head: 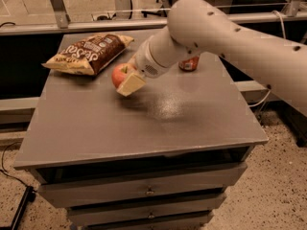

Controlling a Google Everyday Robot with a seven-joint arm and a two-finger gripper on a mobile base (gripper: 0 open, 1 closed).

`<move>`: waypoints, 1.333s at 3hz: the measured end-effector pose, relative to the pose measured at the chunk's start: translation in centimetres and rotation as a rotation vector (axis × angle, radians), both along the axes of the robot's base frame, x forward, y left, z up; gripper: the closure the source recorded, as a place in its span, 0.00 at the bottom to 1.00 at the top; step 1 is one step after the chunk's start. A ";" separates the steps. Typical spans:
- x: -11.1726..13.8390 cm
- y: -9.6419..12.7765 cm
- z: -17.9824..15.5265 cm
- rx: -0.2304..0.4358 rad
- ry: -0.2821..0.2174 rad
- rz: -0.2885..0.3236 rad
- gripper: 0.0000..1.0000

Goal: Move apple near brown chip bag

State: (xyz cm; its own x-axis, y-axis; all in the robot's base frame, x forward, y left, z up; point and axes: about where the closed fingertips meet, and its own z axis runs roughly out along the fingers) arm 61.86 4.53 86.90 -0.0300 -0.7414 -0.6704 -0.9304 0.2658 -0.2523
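Observation:
The apple [121, 74] is round and red-orange, held above the grey tabletop [144, 123] just right of the brown chip bag [90, 53]. My gripper [128, 80] is shut on the apple; one pale finger pad [131, 84] shows in front of it and the other finger is hidden behind the apple. The bag lies flat at the table's far left, dark brown with pale yellow edges and white lettering. The white arm reaches in from the upper right.
An orange soda can [189, 63] stands at the far side of the table, mostly hidden behind my arm. The table has drawers [148, 191] below its front edge. A metal rail [81, 25] runs behind the table.

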 end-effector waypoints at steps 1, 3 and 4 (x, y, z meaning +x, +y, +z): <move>4.3 1.8 -1.1 -0.015 -0.012 -0.023 1.00; 7.9 4.6 -1.8 0.034 0.007 -0.008 0.61; 8.5 6.0 -1.1 0.072 0.000 0.017 0.36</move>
